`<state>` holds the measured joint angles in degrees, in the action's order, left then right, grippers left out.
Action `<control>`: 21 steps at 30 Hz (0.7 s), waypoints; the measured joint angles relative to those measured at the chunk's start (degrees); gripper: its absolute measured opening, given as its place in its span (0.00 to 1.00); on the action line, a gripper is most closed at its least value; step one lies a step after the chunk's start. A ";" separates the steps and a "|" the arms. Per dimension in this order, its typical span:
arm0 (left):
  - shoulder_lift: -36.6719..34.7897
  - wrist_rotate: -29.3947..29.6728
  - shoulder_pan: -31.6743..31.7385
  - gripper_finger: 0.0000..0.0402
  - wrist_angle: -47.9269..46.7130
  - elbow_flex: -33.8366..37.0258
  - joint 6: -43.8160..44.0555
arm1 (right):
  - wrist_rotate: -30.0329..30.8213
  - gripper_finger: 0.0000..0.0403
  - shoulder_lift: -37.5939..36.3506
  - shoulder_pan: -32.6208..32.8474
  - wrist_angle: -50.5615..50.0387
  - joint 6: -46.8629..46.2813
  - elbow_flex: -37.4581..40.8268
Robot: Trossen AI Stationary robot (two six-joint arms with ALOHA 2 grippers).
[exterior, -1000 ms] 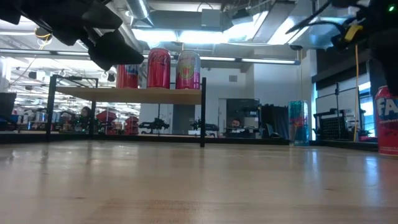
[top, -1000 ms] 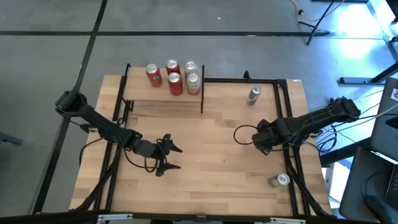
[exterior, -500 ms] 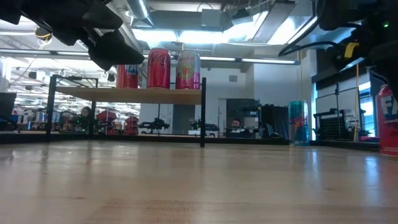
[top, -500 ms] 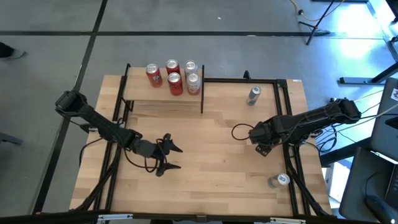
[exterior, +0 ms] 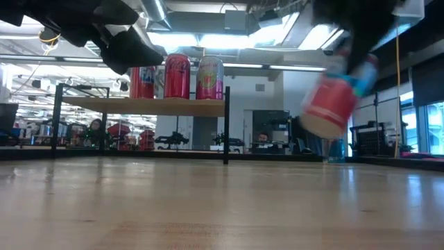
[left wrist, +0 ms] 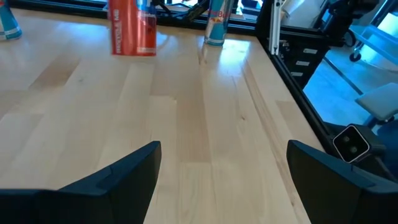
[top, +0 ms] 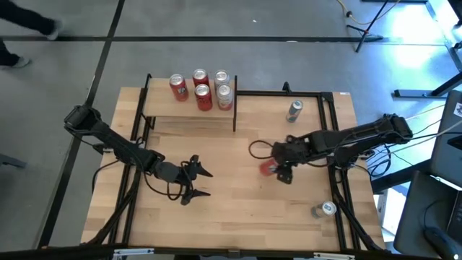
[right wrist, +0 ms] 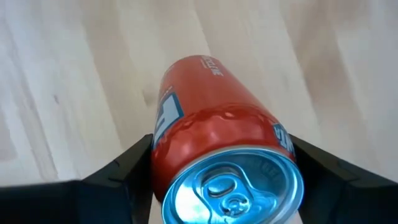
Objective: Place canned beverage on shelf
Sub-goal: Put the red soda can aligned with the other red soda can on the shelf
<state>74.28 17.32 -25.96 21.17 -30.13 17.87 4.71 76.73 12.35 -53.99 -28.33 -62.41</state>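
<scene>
1. The right gripper (top: 278, 168) is squeezed tight around a red can (top: 268, 167). In the right wrist view the can sits between its two fingers (right wrist: 118, 169).
2. The can is up in the air over the middle of the desk (top: 238, 209), and it leans to one side. It is not on the shelf (top: 189, 106) yet.
3. Five cans already stand on the shelf, at the far left of the desk.
4. Two more cans wait on the desk: a silver can (top: 294, 110) at the back and another can (top: 323, 209) near the front right.
5. The left gripper (top: 192, 180) waits wide open at the front left, holding nothing.
6. I think the red can must still travel to the shelf and be set down upright.
</scene>
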 joint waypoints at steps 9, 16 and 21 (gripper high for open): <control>0.00 1.61 -0.93 0.80 -0.04 0.00 -0.58 | 2.23 0.66 18.74 -0.06 -2.30 19.35 -21.75; 0.00 4.21 -3.08 0.80 -0.08 0.00 -0.33 | 1.77 0.66 34.51 -0.47 -14.64 25.64 -41.16; 0.00 4.72 -3.78 0.80 -0.17 0.00 0.03 | 0.63 0.66 42.44 -1.38 -19.29 28.18 -49.58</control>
<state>74.28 22.04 -29.74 21.00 -30.13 17.90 5.34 119.17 10.97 -73.28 -0.16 -112.00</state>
